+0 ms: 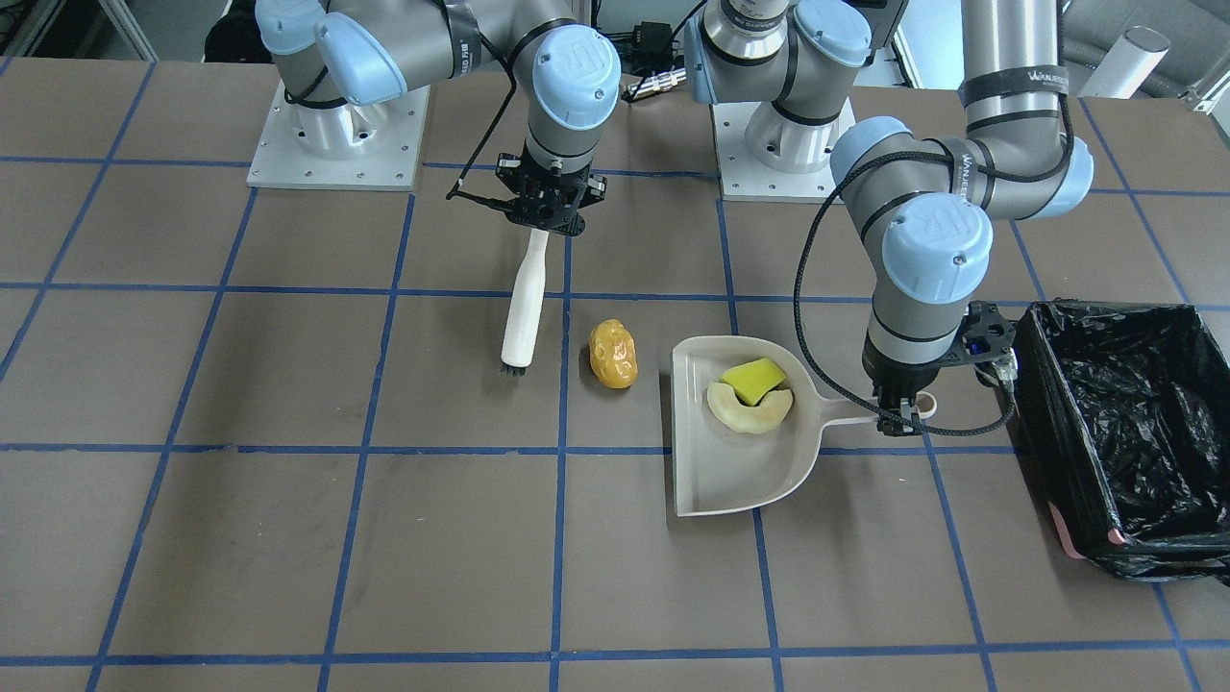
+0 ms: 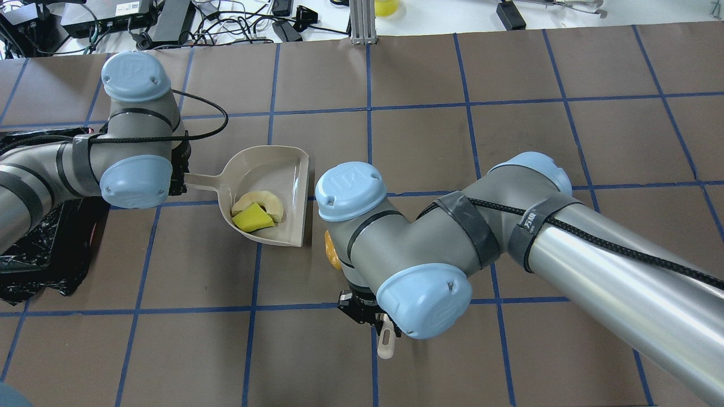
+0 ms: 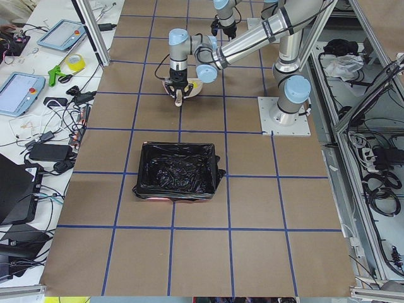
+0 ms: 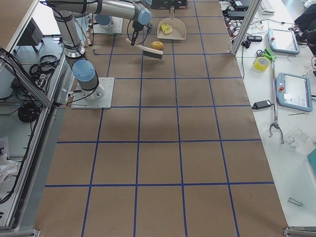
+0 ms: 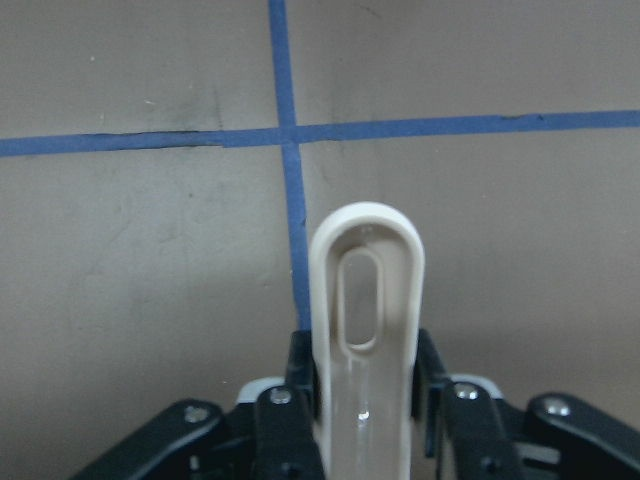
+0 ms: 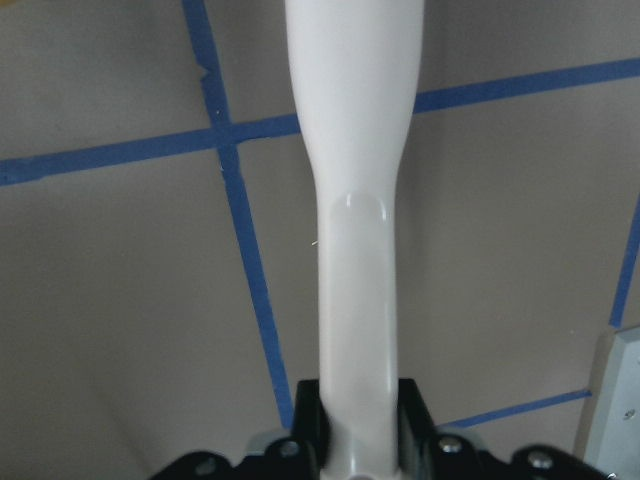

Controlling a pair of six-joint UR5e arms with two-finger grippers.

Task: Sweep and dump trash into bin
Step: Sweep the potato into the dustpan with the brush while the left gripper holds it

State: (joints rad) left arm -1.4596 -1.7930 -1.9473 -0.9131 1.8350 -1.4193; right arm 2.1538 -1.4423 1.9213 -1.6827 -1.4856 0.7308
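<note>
The golden-brown lump [image 1: 614,354] lies on the table just beside the open mouth of the beige dustpan [image 1: 730,481]. The cream crescent [image 1: 750,411] and the yellow-and-green sponge wedge [image 1: 754,378] lie inside the pan. My left gripper [image 1: 898,411] is shut on the dustpan handle [image 5: 365,330]. My right gripper [image 1: 546,216] is shut on the white brush handle [image 6: 355,250]; the brush bristles [image 1: 513,365] rest near the table on the lump's far side from the pan. In the overhead view my right arm half hides the lump [image 2: 331,251]. The black-lined bin [image 1: 1124,432] stands beyond my left gripper.
The bin [image 3: 178,170] has a pink edge at its base [image 1: 1067,529]. The two arm bases [image 1: 336,144] stand at the table's robot side. Cables and tablets lie on the benches past the table's far edge [image 2: 226,22].
</note>
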